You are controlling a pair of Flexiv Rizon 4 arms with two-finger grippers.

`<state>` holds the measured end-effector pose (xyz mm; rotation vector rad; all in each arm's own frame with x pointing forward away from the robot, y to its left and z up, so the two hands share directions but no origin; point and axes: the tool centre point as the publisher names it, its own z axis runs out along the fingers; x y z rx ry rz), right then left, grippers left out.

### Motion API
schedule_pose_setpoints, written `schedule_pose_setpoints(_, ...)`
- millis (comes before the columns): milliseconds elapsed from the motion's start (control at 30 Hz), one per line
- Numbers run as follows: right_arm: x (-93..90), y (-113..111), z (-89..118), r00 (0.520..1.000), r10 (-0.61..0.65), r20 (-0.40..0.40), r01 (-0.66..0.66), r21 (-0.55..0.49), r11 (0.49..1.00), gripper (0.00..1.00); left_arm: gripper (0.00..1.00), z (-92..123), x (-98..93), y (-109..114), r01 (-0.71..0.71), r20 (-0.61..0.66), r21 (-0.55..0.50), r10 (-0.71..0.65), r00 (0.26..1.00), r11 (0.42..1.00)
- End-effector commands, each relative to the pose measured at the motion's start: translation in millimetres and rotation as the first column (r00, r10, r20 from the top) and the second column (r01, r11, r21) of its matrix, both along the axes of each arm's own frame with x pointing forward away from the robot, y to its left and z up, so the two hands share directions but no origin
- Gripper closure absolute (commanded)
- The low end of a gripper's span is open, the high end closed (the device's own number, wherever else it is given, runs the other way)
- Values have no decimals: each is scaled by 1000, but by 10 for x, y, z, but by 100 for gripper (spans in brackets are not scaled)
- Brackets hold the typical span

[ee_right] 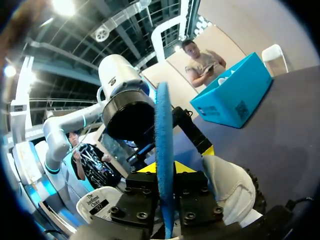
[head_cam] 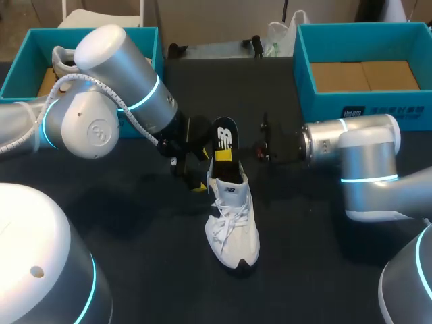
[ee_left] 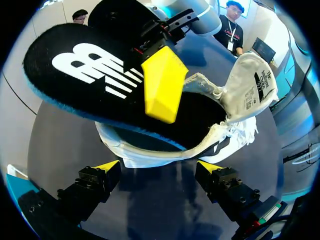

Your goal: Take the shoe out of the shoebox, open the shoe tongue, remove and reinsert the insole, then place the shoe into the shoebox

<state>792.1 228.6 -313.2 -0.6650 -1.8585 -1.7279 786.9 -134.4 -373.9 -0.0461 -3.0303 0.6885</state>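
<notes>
Right end effector (head_cam: 226, 154) comes in from the right and is clenched on the insole (head_cam: 225, 131), which stands up out of the white shoe (head_cam: 233, 229). The shoe lies mid-desk (head_cam: 135, 223), toe toward the camera, and the left end effector (head_cam: 189, 177) sits just beside its heel. From the left wrist, its fingers are spread wide and released, the heel ahead between them. From the right wrist, the insole's blue edge is pinched between both fingers.

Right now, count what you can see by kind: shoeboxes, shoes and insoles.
Teal shoeboxes: 2
White shoes: 2, one on the table, one in the left shoebox
Black insole: 1
Total: 5
</notes>
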Motion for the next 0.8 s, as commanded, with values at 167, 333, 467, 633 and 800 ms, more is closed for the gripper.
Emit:
schedule_pose_setpoints(167, 8, 23, -88, 999, -41, -21, 40, -7, 999, 100, 0, -9, -2, 0, 0, 1, 0, 0, 1000, 1000)
schedule_pose_setpoints(333, -48, 33, -201, 998, -21, -64, 19, -38, 999, 100, 0, -9, -2, 0, 0, 1, 0, 0, 1000, 1000)
schedule_pose_setpoints(467, -140, 35, -280, 995, -4, -95, -2, -67, 998, 100, 0, -9, -2, 0, 0, 1, 0, 0, 1000, 1000)
schedule_pose_setpoints(633, -264, 32, -382, 992, 5, -125, -16, -87, 996, 100, 0, -9, -2, 0, 0, 1, 0, 0, 1000, 1000)
schedule_pose_setpoints(800, -375, 18, -411, 992, 0, -127, -10, -79, 997, 100, 0, -9, -2, 0, 0, 1, 0, 0, 1000, 1000)
